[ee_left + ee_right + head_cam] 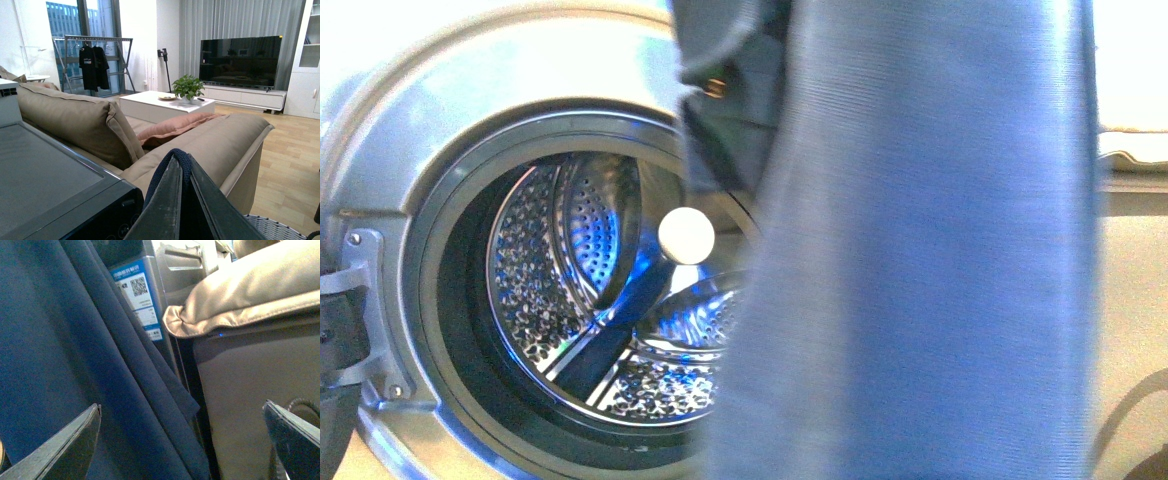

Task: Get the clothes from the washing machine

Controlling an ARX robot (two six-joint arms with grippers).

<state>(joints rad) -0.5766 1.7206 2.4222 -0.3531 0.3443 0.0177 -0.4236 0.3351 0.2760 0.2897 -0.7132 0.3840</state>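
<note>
1. A blue-grey, finely ribbed garment (920, 250) hangs closest to the front camera. It covers the middle and right of that view from top to bottom.
2. The left gripper (181, 162) has its jaws pressed together on the garment's dark navy edge, which folds over their tips.
3. The right gripper (181, 412) has its jaws spread wide and holds nothing. The garment's folds hang beside one of them.
4. Behind the garment stands the washing machine (440, 130), its round opening partly covered and the perforated steel drum (560, 250) in view. Its blue label (137, 295) shows past the fabric.
5. A beige sofa (75, 120) sits just beside the machine with a pink cushion (175, 127) on it. A woven basket (275, 227) rim lies near the sofa's end.
6. Farther off, a low white surface (150, 102) carries a potted plant (188, 87). A television (240, 62) stands beyond it, and a clothes rack (95, 60) is by the window.
</note>
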